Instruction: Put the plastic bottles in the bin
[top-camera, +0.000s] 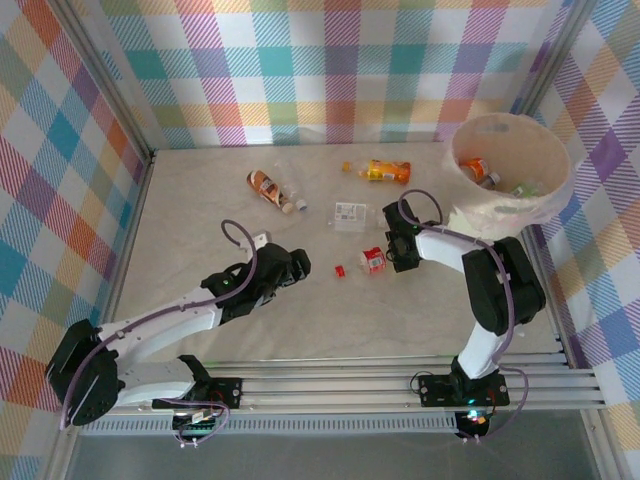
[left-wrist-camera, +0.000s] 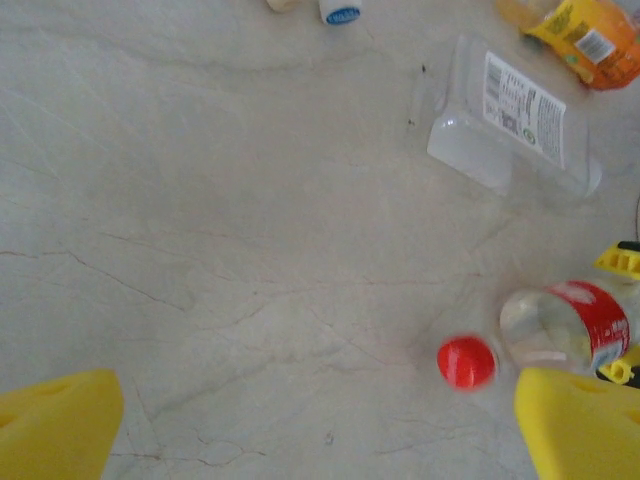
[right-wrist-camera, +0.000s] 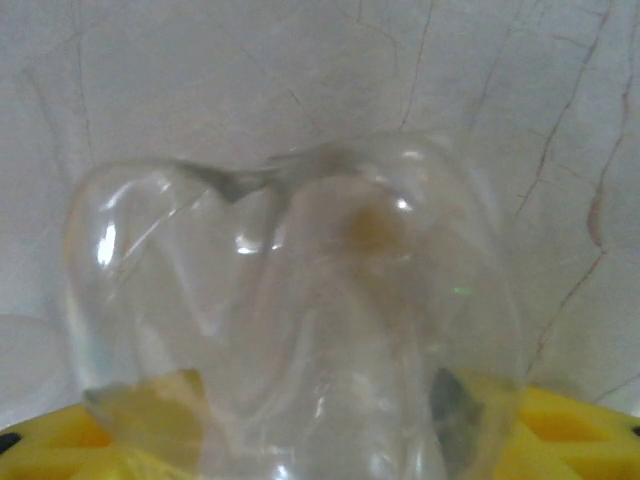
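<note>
the red-label bottle (top-camera: 373, 259) lies on its side on the worktop (top-camera: 200, 230), right of frame centre in the top view. its body is clear and dented; the red label (left-wrist-camera: 600, 325) wraps one end, and no writing on it can be read. a red cap (left-wrist-camera: 466, 362) is on its clear neck.

the right end effector (top-camera: 390, 256) stands at this bottle. in the right wrist view its yellow fingers (right-wrist-camera: 570, 430) sit at the lower corners with the crushed clear body (right-wrist-camera: 300, 320) between them. it cannot be told whether they press the bottle or merely bracket it.

the clear flat bottle (top-camera: 350, 213) lies above the red-label bottle, apart from it. its white label (left-wrist-camera: 525, 105) carries fine dark print and a small round green mark; the text is too small to read.

the orange bottle (top-camera: 386, 172) lies further up the frame, with a yellow-and-orange label (left-wrist-camera: 590, 30) whose print is illegible. the brown-label bottle (top-camera: 266, 185) lies at upper centre-left, right beside a clear bottle.

the bin (top-camera: 545, 215) stands at the upper right, lined with a pale bag. it contains an orange-label bottle (top-camera: 474, 167) and a green-label bottle (top-camera: 524, 188).

the left end effector (top-camera: 293, 265) is at centre-left, well apart from the red cap. its fingers (left-wrist-camera: 60, 425) are spread wide and hold nothing.
</note>
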